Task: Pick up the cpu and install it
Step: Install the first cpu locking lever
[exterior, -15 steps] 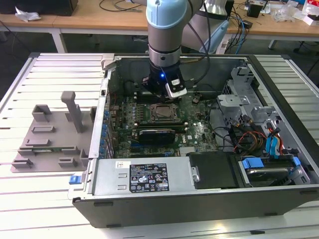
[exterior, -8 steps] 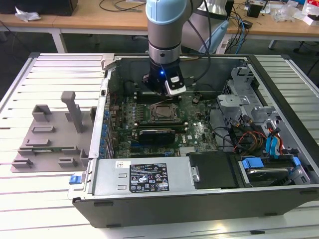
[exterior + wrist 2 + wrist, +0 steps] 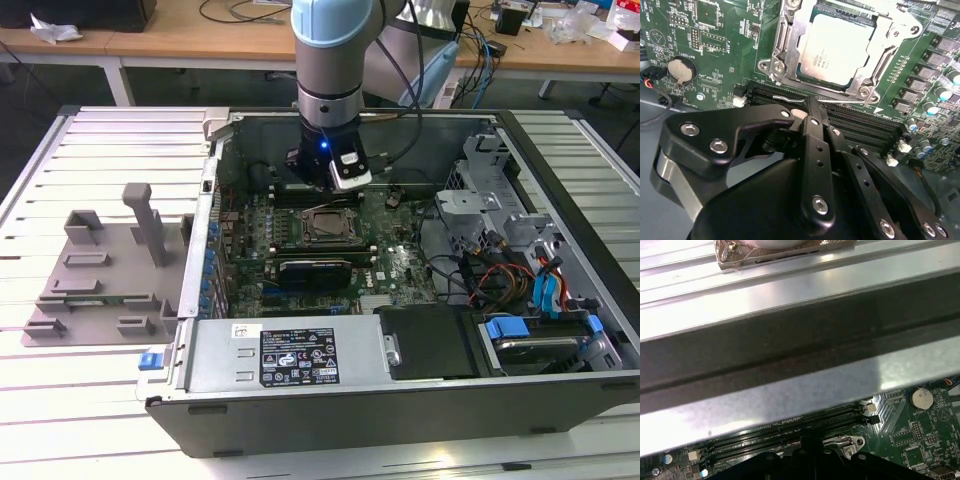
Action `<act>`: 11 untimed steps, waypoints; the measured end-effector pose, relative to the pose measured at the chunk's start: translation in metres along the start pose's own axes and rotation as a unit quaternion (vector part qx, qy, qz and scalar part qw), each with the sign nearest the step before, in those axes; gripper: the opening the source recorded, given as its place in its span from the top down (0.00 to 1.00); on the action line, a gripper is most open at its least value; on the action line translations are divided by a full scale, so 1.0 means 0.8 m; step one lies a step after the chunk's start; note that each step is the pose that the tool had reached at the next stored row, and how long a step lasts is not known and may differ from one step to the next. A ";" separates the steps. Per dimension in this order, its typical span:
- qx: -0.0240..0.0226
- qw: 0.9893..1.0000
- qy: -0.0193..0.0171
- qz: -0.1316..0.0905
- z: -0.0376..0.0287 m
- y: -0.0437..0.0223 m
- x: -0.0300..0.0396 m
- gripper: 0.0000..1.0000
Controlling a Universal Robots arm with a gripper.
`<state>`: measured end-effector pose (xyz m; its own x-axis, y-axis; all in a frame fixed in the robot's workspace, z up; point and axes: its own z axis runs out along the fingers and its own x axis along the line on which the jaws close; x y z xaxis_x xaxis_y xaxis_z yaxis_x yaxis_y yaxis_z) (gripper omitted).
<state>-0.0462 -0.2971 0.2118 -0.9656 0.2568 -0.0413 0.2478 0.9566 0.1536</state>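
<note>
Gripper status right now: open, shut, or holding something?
Gripper: shut, holding nothing visible; its tip sits beside the socket where the cpu already lies.

The room was bright with even light from above. The white slats of the table shone. Inside the computer case it was darker and shadowy. A small blue light glowed on the arm. In the second wrist view the cpu had a soft white shine on its top, and the black gripper up close looked a bit soft. In the first wrist view a metal wall glared bright and looked blurry.
</note>
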 end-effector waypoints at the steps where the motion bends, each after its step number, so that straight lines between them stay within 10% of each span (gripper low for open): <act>1: 0.000 1.000 0.000 0.002 0.0015 -0.0002 0.0000 0.89; 11: 0.001 1.000 -0.002 0.011 0.0116 -0.0016 -0.0029 0.89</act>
<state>-0.0435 -0.2977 0.2025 -0.9593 0.2792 -0.0415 0.2701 0.9506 0.1529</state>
